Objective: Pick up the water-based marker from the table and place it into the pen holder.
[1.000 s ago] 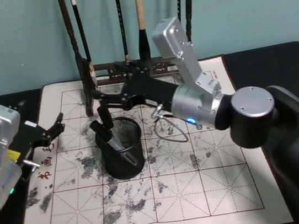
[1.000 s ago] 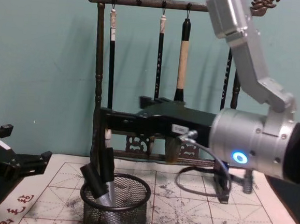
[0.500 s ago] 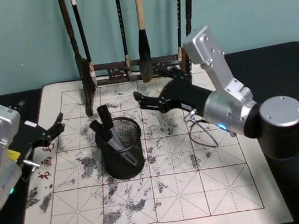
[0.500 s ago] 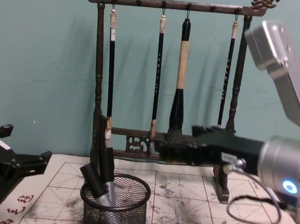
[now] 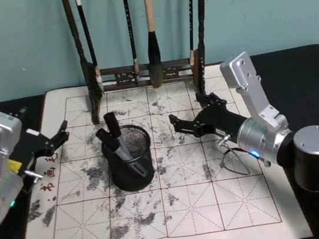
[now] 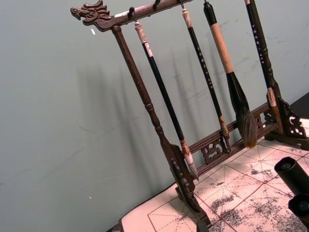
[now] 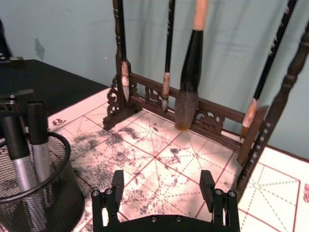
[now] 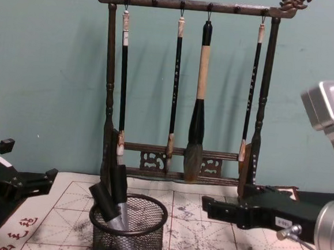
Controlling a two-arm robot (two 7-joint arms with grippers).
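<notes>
right gripper [image 5: 185,123] jaws spread, empty, at 3 o'clock of pen holder [image 5: 129,158] | two markers [image 5: 113,139] stand inside holder | left gripper [image 5: 55,138] open, idle at mat's 9 o'clock edge on worktop [image 5: 295,70]

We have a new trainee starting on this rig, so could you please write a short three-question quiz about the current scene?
1. True or false: two markers stand in the pen holder.
2. The right gripper is: A) shut on a marker, B) open and empty, beside the pen holder, C) reaching into the pen holder.
3. How many brushes hang on the brush rack?

Key:
1. True. Two dark-capped markers lean in the black mesh cup.
2. B. Its jaws are apart with nothing between them, over the mat, to the right of the cup.
3. Four.

The left gripper sits parked at the mat's left edge.
</notes>
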